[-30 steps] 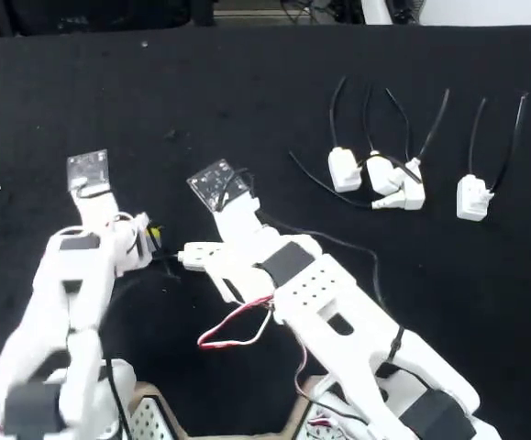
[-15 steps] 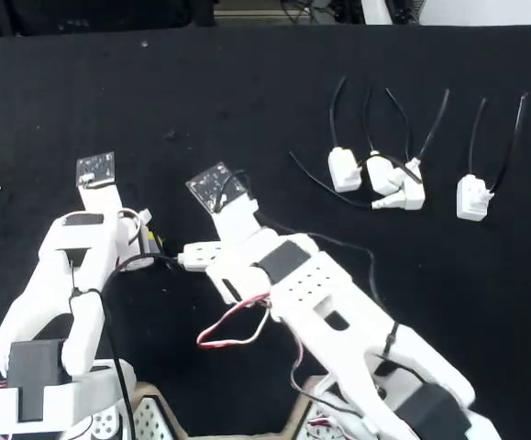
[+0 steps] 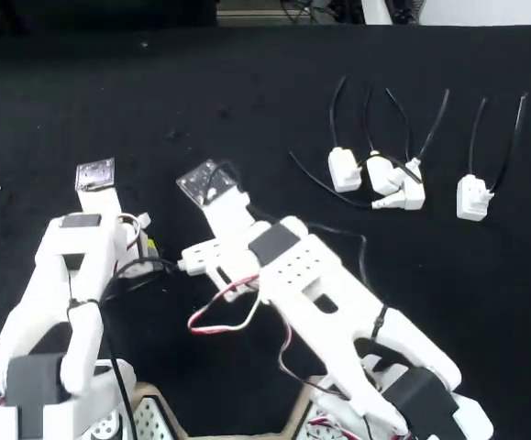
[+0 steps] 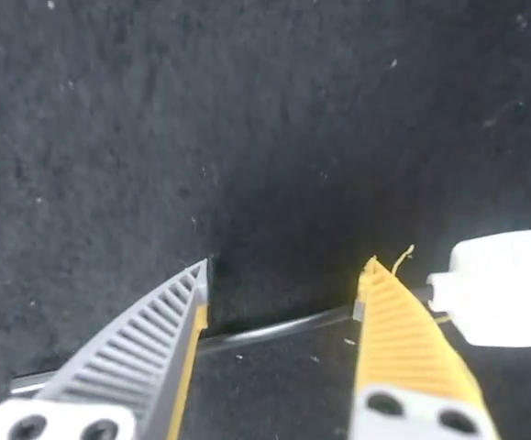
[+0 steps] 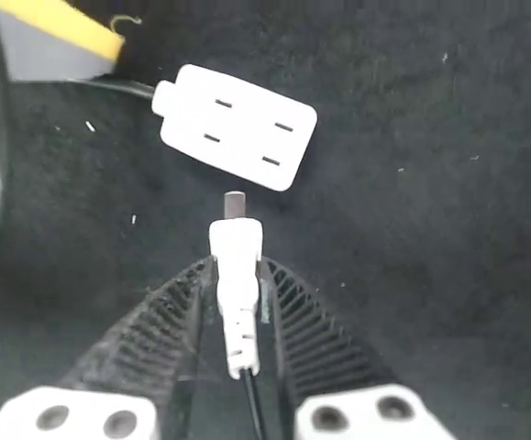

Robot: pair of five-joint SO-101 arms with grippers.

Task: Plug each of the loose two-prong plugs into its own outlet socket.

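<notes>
My right gripper [image 5: 237, 268] is shut on a white two-prong plug [image 5: 236, 240]. Its prongs point at the white outlet block [image 5: 236, 139] and stop just short of it. The block's cord [image 4: 274, 327] runs between the open fingers of my left gripper [image 4: 285, 275], with the block's end [image 4: 508, 284] just beside the yellow finger [image 4: 403, 330]. In the high view the outlet block [image 3: 199, 255] lies between the two arms, and the left gripper [image 3: 146, 249] is beside it. Several loose plugs [image 3: 344, 169] with black cords lie at the back right.
A black cloth [image 3: 247, 82] covers the table. One plug [image 3: 472, 197] lies apart at the far right of the group. Red and white wires [image 3: 215, 321] hang from the right arm near the front. The arm bases [image 3: 155, 417] stand at the front edge.
The right arm has shifted slightly left with the plug in its grip. The left arm has turned and drawn in a little beside the outlet block. The block has turned a little; the loose plugs have stayed put.
</notes>
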